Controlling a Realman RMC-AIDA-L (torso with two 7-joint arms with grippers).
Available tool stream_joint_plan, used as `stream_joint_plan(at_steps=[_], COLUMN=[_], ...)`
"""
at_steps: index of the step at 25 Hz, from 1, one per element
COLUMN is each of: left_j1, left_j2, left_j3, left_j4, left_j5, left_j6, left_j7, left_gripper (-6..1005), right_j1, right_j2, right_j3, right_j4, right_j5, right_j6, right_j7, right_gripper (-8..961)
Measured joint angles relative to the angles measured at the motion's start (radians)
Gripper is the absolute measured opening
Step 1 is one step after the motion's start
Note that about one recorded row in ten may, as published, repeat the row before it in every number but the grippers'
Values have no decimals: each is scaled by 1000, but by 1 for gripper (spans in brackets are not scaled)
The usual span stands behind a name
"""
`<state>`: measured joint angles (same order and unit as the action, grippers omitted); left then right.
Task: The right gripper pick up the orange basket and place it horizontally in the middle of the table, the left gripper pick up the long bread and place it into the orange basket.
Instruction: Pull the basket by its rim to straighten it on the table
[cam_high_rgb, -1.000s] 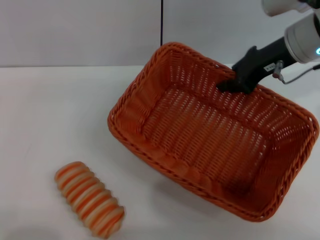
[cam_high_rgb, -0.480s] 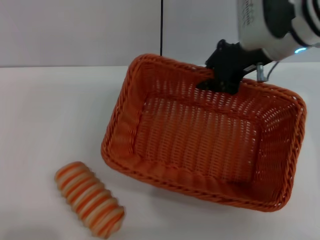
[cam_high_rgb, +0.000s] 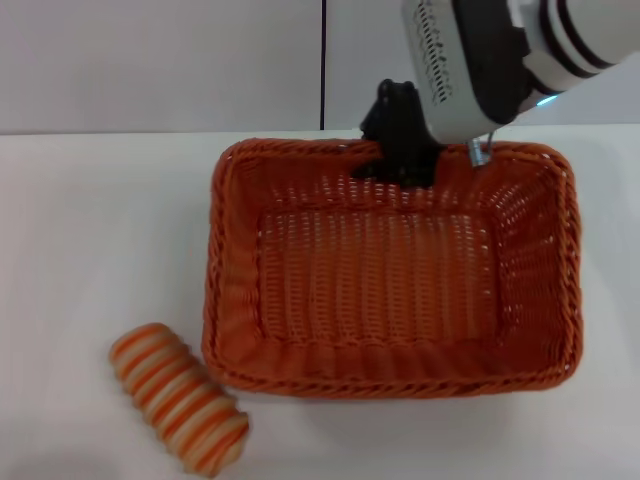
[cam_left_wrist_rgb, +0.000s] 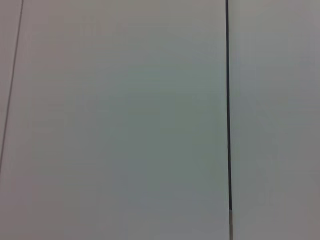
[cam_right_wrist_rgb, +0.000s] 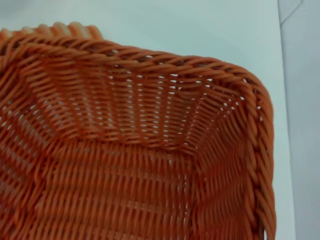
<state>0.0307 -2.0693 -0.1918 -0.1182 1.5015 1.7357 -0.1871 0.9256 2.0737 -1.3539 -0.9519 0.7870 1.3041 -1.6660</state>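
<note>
The orange basket (cam_high_rgb: 385, 270) lies lengthwise across the middle of the white table (cam_high_rgb: 90, 220), its long sides level with the table's front edge. My right gripper (cam_high_rgb: 397, 165) is shut on the basket's far rim, its white and black arm reaching in from the upper right. The basket's woven inside and one corner (cam_right_wrist_rgb: 150, 150) fill the right wrist view. The long bread (cam_high_rgb: 178, 397), striped orange and cream, lies on the table near the front left, just off the basket's near left corner. My left gripper is out of view; its wrist camera faces only a plain wall.
A grey wall with a dark vertical seam (cam_high_rgb: 323, 60) stands behind the table. Bare tabletop lies to the left of the basket and around the bread.
The right gripper has swung the basket left and turned it from a diagonal pose to square with the table. The bread has not moved.
</note>
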Motion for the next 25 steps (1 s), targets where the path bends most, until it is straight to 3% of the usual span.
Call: stream_joint_plan(at_steps=[11,25], left_j1=[-10,-26], left_j2=[1,3], left_j3=[-8,-7], left_j4=[1,11], left_j5=[-3,-6], left_j6=[-2,-21], left_j7=[-1,-1], left_gripper=[813,813], right_j1=[23,-1], right_j2=[3,8], right_j3=[-37,-110], right_j4=[107,114], right_j5=[115,194], right_j6=[-134,-197], right_j7=[-55,-79], right_gripper=[178,191])
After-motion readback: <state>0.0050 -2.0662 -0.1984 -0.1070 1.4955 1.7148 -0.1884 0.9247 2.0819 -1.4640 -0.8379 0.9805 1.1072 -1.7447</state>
